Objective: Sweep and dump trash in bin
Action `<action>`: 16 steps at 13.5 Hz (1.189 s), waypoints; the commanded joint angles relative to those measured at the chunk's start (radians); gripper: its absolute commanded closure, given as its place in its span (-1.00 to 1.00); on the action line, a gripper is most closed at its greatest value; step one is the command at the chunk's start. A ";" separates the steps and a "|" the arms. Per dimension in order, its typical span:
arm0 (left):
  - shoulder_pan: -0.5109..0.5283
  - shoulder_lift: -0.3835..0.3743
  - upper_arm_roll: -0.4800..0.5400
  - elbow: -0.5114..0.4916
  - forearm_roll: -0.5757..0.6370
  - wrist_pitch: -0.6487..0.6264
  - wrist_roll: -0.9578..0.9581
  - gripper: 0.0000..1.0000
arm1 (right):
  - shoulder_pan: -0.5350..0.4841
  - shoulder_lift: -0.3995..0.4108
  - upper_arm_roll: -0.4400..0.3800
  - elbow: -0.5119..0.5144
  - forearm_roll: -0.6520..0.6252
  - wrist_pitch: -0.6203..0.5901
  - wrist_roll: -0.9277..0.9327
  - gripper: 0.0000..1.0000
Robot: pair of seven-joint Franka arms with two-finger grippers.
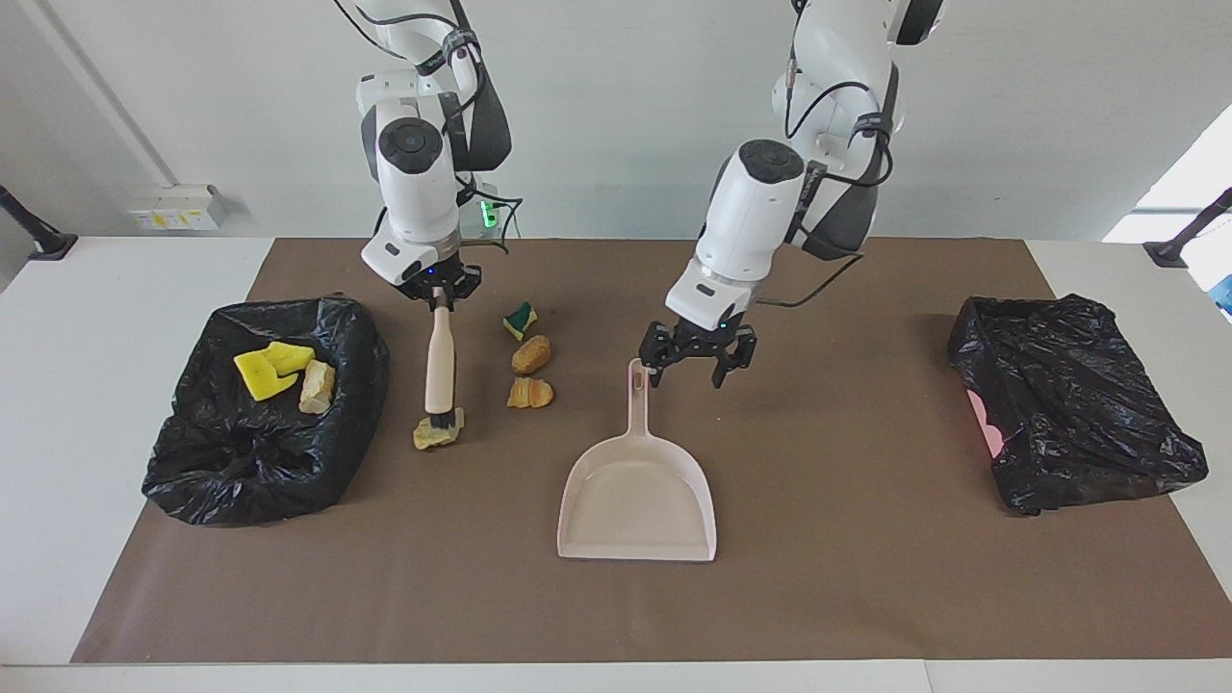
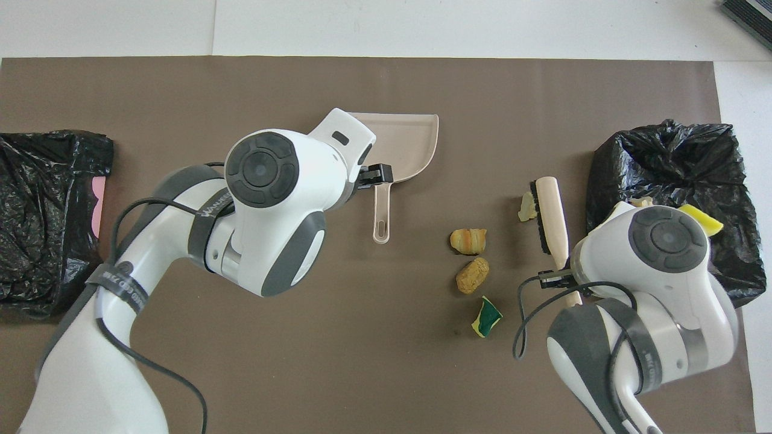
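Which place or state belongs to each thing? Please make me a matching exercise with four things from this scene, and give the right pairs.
Things:
1. brush
2. dustpan
3. green-and-yellow sponge bit
4. yellow sponge pieces

Places or states:
A. lying on the black bag
B. held by the right end effector, bristles at a tan scrap
C. on the mat, handle under the open left end effector
D. the loose scrap nearest to the robots

Pairs: 1-B, 2-C, 3-D, 4-A
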 commanded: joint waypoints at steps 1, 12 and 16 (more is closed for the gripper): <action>-0.024 0.040 0.018 -0.005 -0.001 0.079 -0.023 -1.00 | -0.067 0.045 0.014 -0.038 -0.079 0.121 -0.017 1.00; -0.073 0.104 0.022 -0.050 0.050 0.126 0.003 -0.22 | 0.031 0.056 0.020 -0.093 -0.034 0.088 -0.124 1.00; -0.064 0.099 0.024 -0.028 0.060 0.049 0.045 1.00 | 0.098 0.061 0.020 -0.070 0.103 0.068 -0.170 1.00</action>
